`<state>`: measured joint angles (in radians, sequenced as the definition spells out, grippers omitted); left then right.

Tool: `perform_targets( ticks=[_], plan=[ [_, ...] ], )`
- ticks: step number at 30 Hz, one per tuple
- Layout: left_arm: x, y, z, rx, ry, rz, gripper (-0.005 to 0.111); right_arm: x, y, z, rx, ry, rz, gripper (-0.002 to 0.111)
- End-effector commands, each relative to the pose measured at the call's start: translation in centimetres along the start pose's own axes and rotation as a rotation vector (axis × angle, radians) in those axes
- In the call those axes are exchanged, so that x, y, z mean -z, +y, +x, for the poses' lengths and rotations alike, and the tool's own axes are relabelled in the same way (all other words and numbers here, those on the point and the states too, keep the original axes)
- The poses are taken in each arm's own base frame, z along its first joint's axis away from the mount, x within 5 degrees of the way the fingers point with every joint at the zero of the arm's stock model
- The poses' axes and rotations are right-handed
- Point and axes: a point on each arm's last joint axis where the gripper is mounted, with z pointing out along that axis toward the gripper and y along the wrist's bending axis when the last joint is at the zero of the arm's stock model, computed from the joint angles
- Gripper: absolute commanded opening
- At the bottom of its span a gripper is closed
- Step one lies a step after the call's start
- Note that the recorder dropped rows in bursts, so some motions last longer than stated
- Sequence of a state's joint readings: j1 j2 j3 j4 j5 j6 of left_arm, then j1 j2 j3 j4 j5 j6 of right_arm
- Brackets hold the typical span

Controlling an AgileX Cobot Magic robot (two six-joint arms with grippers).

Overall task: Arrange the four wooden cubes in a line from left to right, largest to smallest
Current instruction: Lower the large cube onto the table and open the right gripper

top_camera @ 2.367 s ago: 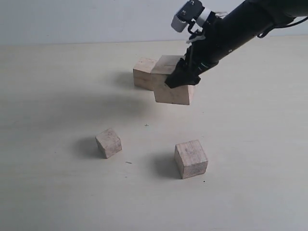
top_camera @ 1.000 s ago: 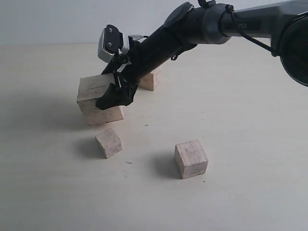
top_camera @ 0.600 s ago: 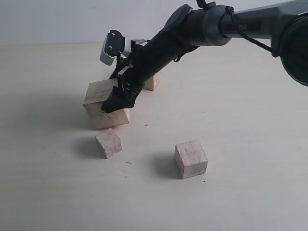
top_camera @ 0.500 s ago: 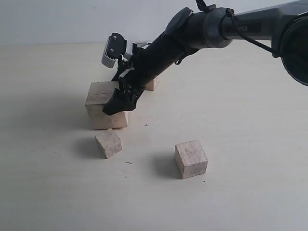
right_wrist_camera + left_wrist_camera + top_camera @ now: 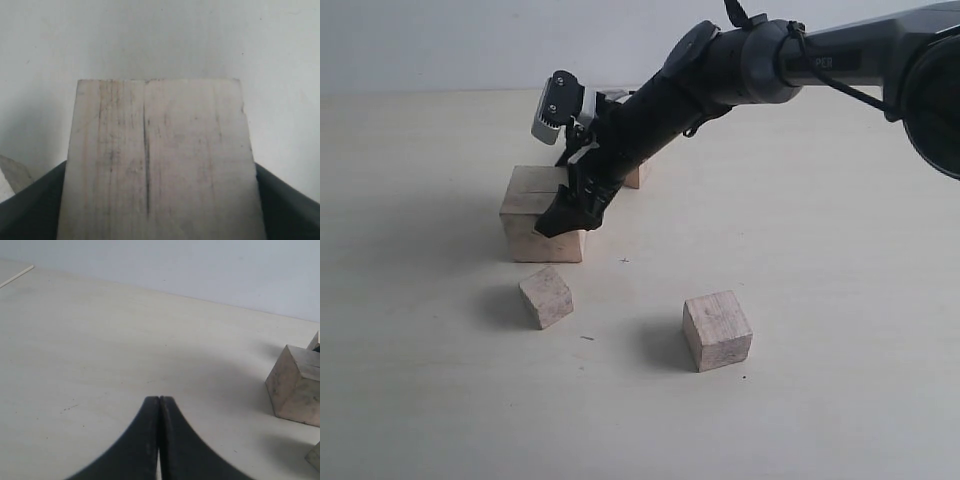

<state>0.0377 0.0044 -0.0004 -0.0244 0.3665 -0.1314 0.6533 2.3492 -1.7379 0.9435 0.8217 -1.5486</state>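
The right jaws are clamped on the largest cube (image 5: 542, 215); in the right wrist view one dark finger (image 5: 30, 205) presses each side of it. This cube sits flat on the tabletop (image 5: 820, 300). Its top face has fine dark grain and one thin slit along the middle. The black right arm (image 5: 720, 70) comes down to it at a slant and carries a grey and white box (image 5: 556, 105) at the wrist.

There are four wooden cubes in total, all pale, unpainted and with sharp edges. Behind the right jaws a second cube (image 5: 638, 176) is mostly hidden by the arm, so I cannot tell its size. Just in front of the right jaws, apart from the largest cube, lies the small cube (image 5: 546, 296), turned a little. Farther in front and to the arm's side stands the middle-sized cube (image 5: 717, 330), well apart from the others.

The left jaws are pressed together and hold nothing. Beyond them, off to one side, a cube (image 5: 297, 385) stands in shadow; it looks like the largest one.

The tabletop is cream, matte and smooth, with some tiny dark specks. Behind it there is a plain pale wall (image 5: 470, 40).
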Motion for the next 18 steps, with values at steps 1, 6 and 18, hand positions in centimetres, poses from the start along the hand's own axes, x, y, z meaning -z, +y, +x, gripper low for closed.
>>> perform_targets(
  ticks=[1, 6, 18],
  plan=[
    [0.0, 0.0, 0.0, -0.002, -0.007, 0.007, 0.0, -0.3, -0.3, 0.6, 0.051, 0.015, 0.036, 0.01],
    [0.0, 0.0, 0.0, -0.002, -0.007, 0.007, 0.0, -0.3, -0.3, 0.6, 0.141, 0.017, 0.027, 0.014],
    [0.0, 0.0, 0.0, -0.002, -0.007, 0.007, 0.0, -1.4, -0.2, 1.5, 0.126, 0.022, 0.002, 0.014]
  ],
)
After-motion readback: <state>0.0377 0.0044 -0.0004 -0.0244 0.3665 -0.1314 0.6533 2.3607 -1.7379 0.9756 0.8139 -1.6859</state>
